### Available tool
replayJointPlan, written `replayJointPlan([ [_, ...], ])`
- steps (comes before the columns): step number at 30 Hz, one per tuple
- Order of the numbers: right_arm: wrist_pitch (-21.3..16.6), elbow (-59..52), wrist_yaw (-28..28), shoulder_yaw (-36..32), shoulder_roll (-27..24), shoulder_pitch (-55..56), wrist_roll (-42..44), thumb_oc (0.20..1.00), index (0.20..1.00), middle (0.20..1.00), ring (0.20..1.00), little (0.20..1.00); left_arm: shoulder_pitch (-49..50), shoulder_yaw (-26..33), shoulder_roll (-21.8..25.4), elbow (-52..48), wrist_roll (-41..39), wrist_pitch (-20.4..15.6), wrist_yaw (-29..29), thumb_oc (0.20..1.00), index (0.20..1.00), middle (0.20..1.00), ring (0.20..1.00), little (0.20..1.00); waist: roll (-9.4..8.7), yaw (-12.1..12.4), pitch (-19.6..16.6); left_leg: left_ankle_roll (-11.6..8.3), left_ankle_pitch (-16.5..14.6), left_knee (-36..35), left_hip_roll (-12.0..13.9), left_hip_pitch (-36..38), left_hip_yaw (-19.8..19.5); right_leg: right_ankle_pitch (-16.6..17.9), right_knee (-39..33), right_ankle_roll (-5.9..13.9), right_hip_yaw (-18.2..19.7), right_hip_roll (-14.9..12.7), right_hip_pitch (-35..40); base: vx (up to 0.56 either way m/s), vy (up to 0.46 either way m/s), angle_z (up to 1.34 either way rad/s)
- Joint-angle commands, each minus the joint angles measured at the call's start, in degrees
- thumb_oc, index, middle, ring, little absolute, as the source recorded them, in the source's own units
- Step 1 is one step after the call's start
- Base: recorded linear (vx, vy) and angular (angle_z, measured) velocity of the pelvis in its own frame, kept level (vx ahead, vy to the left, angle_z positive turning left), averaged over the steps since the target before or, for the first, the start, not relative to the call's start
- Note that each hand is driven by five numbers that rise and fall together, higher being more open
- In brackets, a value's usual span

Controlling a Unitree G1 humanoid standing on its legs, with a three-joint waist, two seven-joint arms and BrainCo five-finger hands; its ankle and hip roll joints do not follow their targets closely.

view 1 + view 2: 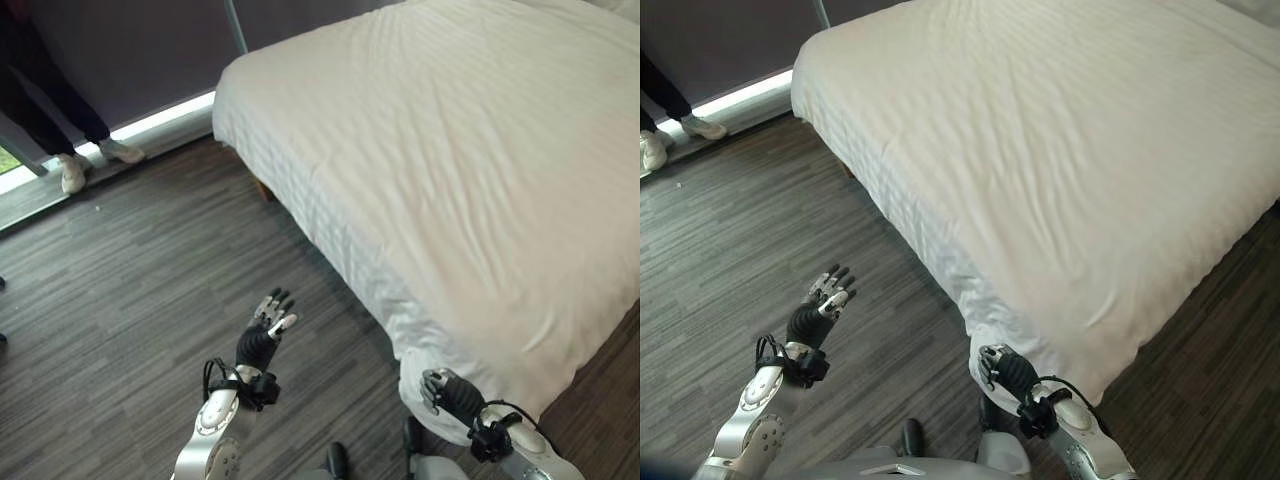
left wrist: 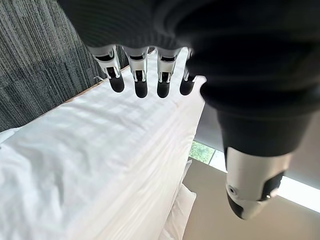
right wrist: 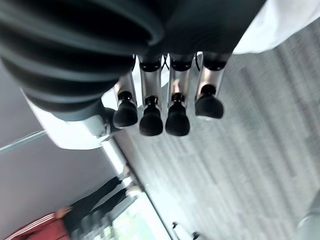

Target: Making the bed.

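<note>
Left eye view: at the far left a person's legs (image 1: pixel 45 110) in dark trousers and pale shoes stand by the window sill (image 1: pixel 160 120), on the grey wood-look floor (image 1: pixel 120 290). Nearer, the left hand (image 1: pixel 268 322) is raised over the floor, fingers straight and spread, holding nothing, well apart from the bed. To the right, the bed (image 1: pixel 450 160) lies under a wrinkled white striped sheet (image 1: pixel 1060 150) that hangs over its near corner. The right hand (image 1: pixel 440 392) sits just beside that hanging corner, fingers curled and holding nothing in its wrist view; whether it touches the cloth I cannot tell.
</note>
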Motion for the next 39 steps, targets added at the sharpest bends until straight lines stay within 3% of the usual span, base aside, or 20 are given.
replayJointPlan([
  [1,-3.57,-0.07,-2.55,-3.13,-0.59,-4.97,-2.98,0.2,0.2,0.2,0.2,0.2,-3.93,1.37,1.39,-0.24,0.7,-4.21,-0.83,1.0,1.0,1.0,1.0,1.0,1.37,-0.06,1.91,2.42,-2.28,0.39,-1.93,-1.9,-1.73,-3.89,1.06,-1.87,-3.84,3.39,1.36,-0.06,-0.015,0.02],
  [6,-4.67,13.43,-7.81,-5.44,-1.07,-13.95,-6.05,0.2,0.2,0.2,0.2,0.2,-5.55,-0.75,1.79,-0.47,-0.63,-4.35,-0.89,1.0,1.0,1.0,1.0,1.0,2.54,0.95,4.02,2.48,-1.12,0.39,-2.18,-4.8,-2.17,-2.9,1.06,-1.95,-4.1,3.08,-1.47,-0.05,-0.012,0.04],
  [14,-7.43,31.0,-15.66,-12.11,-2.78,-28.65,-1.86,0.2,0.2,0.2,0.2,0.2,-9.5,-3.11,1.91,0.24,-1.88,-5.29,0.42,1.0,1.0,1.0,1.0,1.0,5.1,3.12,7.38,2.17,0.85,0.39,-2.2,-11.84,-1.01,-0.91,1.06,-1.68,-3.24,3.2,-9.01,-0.02,-0.036,0.03],
  [18,-7.88,41.4,-17.23,-15.08,-3.57,-30.57,-1.22,0.2,0.2,0.2,0.2,0.2,-11.19,-4.06,0.98,0.27,-1.85,-5.32,0.76,1.0,1.0,1.0,1.0,1.0,6.14,3.17,8.51,2.1,1.06,0.39,-2.22,-13.43,-0.62,-0.8,1.06,-1.71,-2.57,3.19,-10.81,0.04,-0.033,-0.11],
  [19,-7.21,49.05,-17.11,-17.94,-3.09,-27.27,-2.37,0.2,0.2,0.2,0.2,0.2,-11.45,-4.26,0.07,0.18,-1.55,-5.03,0.2,1.0,1.0,1.0,1.0,1.0,6.92,2.46,9.06,2.1,0.82,0.39,-2.41,-13.38,-0.6,-1.07,1.06,-1.78,-2.53,3.11,-10.83,0.11,-0.047,-0.08],
  [22,-6.46,56.86,-17.73,-23.56,-3.97,-22.34,-3.09,0.2,0.2,0.2,0.2,0.2,-11.08,-2.86,-0.03,-0.9,-1.26,-5.37,-0.18,1.0,1.0,1.0,1.0,1.0,8.24,1.34,9.39,2.08,0.58,0.39,-2.69,-13.68,-0.37,-1.29,1.06,-1.71,-2.04,2.94,-11.41,0.09,-0.018,-0.06],
  [32,-7.3,60.75,-21.9,-38.86,-9.31,-13.01,3.28,0.2,0.2,0.2,0.2,0.2,-12.9,-2.02,0.11,-2.18,-0.49,-6.23,0.66,1.0,1.0,1.0,1.0,1.0,10.86,-2.66,9.77,1.78,-0.35,0.39,-3.19,-14.07,1.36,-1.28,1.06,-1.08,-0.06,2.67,-12.6,0.04,-0.004,-0.1],
  [35,-9.19,60.32,-25.5,-46.26,-11.35,-10.14,6.79,0.2,0.2,0.2,0.2,0.2,-13.18,-1.35,0.55,-2.8,-0.53,-6.19,0.82,1.0,1.0,1.0,1.0,1.0,10.4,-4.12,9.03,1.77,-0.87,0.39,-3.12,-13.16,1.47,-1.65,1.06,-1.06,0.02,2.75,-11.84,0.02,0.016,-0.16],
  [37,-12.16,57.45,-30.36,-54.53,-13.76,-8.47,10.66,0.2,0.2,0.2,0.2,0.2,-13.09,-1.32,0.78,-2.76,-1.0,-6.07,0.57,1.0,1.0,1.0,1.0,1.0,10.06,-5.55,8.38,1.84,-1.31,0.39,-3.11,-12.23,1.28,-2.02,1.06,-1.02,-0.04,2.78,-10.88,0.02,0.032,-0.03],
  [38,-15.38,52.35,-33.5,-58.93,-15.16,-7.66,12.05,0.2,0.2,0.2,0.2,0.2,-12.79,-0.93,0.86,-2.56,-1.42,-6.2,0.73,1.0,1.0,1.0,1.0,1.0,9.46,-6.48,7.34,1.95,-1.6,0.39,-2.98,-11.78,1.39,-2.13,1.06,-1.0,0.14,2.86,-10.47,0.0,0.0,0.0],
  [39,-15.31,51.87,-33.79,-59.19,-14.93,-7.35,11.87,0.2,0.2,0.2,0.2,0.2,-12.8,-1.07,0.83,-2.56,-1.42,-6.2,0.73,1.0,1.0,1.0,1.0,1.0,9.53,-6.4,7.32,1.96,-1.62,0.39,-2.99,-11.72,1.35,-2.17,1.06,-0.99,0.1,2.84,-10.39,0.0,0.0,0.0],
])
